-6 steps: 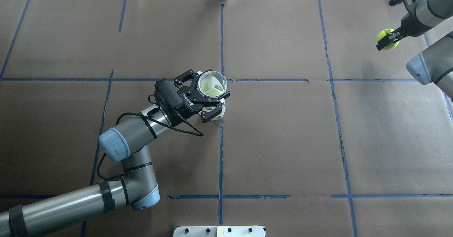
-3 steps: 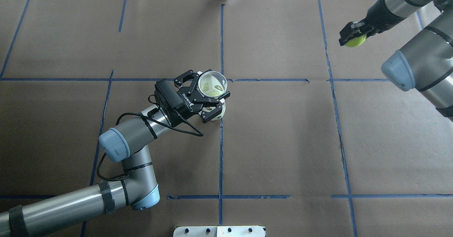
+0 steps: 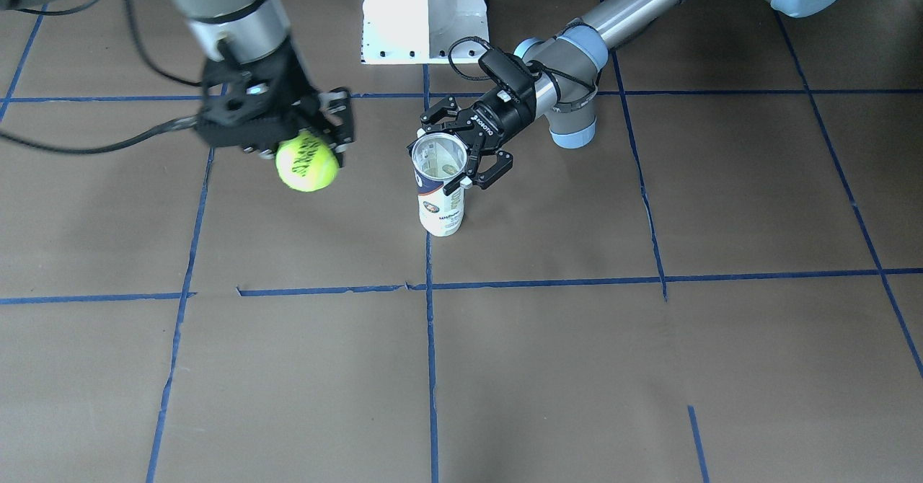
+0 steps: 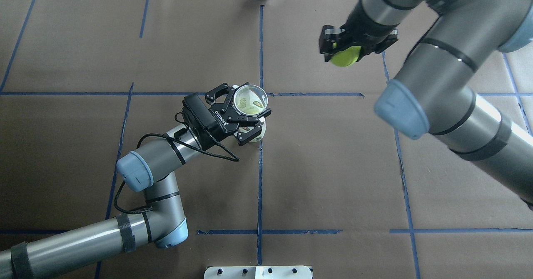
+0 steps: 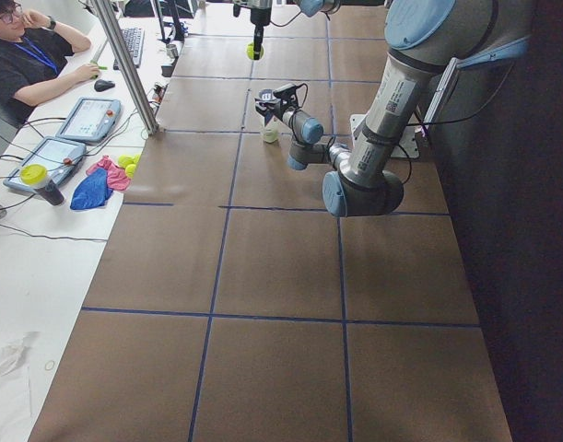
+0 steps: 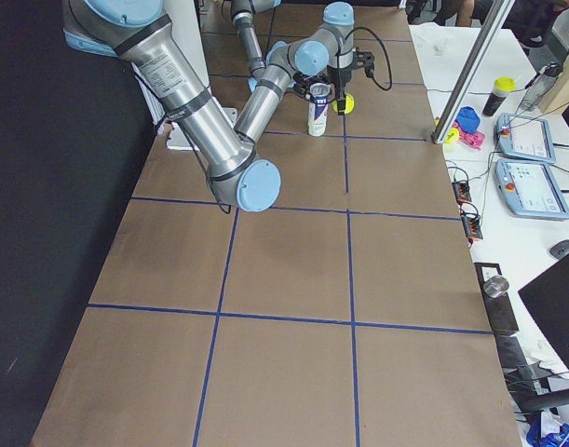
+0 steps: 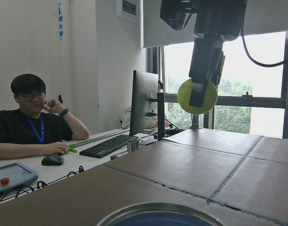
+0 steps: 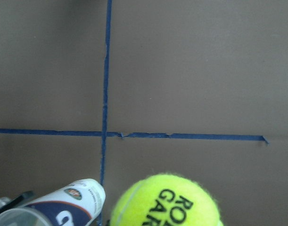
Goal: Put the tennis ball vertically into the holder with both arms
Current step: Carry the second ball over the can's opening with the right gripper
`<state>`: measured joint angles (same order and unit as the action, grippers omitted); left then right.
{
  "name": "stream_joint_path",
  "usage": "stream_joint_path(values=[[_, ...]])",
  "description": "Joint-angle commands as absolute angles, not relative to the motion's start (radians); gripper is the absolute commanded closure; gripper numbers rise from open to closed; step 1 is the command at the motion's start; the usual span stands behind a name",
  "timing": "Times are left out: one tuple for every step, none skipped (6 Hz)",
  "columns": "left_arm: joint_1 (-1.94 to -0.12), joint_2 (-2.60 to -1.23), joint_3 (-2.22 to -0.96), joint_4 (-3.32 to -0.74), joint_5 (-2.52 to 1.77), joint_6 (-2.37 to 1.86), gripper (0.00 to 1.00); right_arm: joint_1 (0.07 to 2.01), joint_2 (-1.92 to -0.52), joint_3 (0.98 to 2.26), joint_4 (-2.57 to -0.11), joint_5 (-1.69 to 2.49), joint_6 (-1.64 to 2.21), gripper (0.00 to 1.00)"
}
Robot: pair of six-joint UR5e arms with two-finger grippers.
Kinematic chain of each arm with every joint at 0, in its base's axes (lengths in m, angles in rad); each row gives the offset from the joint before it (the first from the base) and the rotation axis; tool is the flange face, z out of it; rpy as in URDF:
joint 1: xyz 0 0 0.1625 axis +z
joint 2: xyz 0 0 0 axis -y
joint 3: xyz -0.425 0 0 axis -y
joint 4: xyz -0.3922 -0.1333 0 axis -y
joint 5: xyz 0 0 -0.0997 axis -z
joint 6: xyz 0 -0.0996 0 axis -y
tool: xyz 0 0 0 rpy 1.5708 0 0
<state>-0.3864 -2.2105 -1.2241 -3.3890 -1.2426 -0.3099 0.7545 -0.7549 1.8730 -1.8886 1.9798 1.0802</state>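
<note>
Left gripper (image 4: 245, 116) has its fingers closed around the upper part of the holder (image 3: 440, 205), just under the metal rim. The can stands upright on the table (image 4: 333, 166) with its open mouth up, between the fingers. Right gripper (image 3: 306, 144) points down with its fingers pinched on the tennis ball (image 3: 307, 169); the ball is held at the fingertips and bulges below them, black lettering showing, up in the air off the table. From the right gripper the holder is off to one side, lower down and well apart, with the ball not over the mouth.
</note>
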Motion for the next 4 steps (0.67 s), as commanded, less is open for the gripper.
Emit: stream_joint_path(values=[[-0.385,-2.21,-1.224,-3.389,-1.243,-0.31,0.13,0.637,-0.61,1.759,-1.917,1.863,1.205,0.96],[-0.385,-2.212,-1.224,-3.389,-1.243,-0.31,0.13,0.618,-0.588,1.718,-1.91,1.843,1.218,0.95],[-0.385,-2.212,-1.224,-3.389,-1.243,-0.31,0.13,0.609,-0.586,1.718,-1.907,1.842,1.221,0.95],[-0.385,-2.212,-1.224,-3.389,-1.243,-0.308,0.13,0.586,-0.571,1.71,-1.907,1.835,1.239,0.93]])
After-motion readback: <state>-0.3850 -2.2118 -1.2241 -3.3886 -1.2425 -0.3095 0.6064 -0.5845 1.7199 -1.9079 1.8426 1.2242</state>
